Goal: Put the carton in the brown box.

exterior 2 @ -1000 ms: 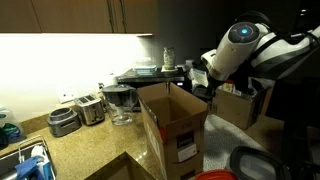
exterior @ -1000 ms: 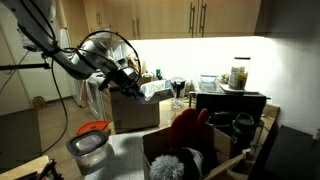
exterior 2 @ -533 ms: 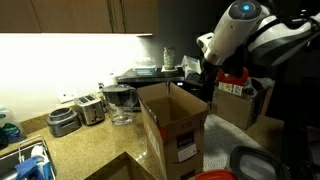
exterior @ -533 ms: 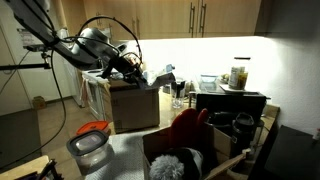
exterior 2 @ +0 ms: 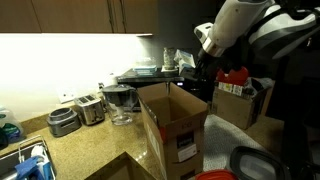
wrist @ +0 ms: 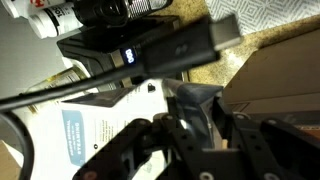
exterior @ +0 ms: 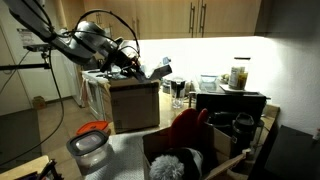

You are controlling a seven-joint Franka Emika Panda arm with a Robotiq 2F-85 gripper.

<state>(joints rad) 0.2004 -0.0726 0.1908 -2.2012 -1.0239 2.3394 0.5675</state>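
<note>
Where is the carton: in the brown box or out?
Out. The tool holds the carton in the air, higher than the open top of the brown box; it is not yet inside.

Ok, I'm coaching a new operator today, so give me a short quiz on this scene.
1. True or false: the carton already lies inside the box.
2. Where is the carton? A) on the floor B) in the air, higher than the box's rim C) under the box
3. Fill in: the tool is shut on the ___.
Key: 1 false; 2 B; 3 carton.
</note>
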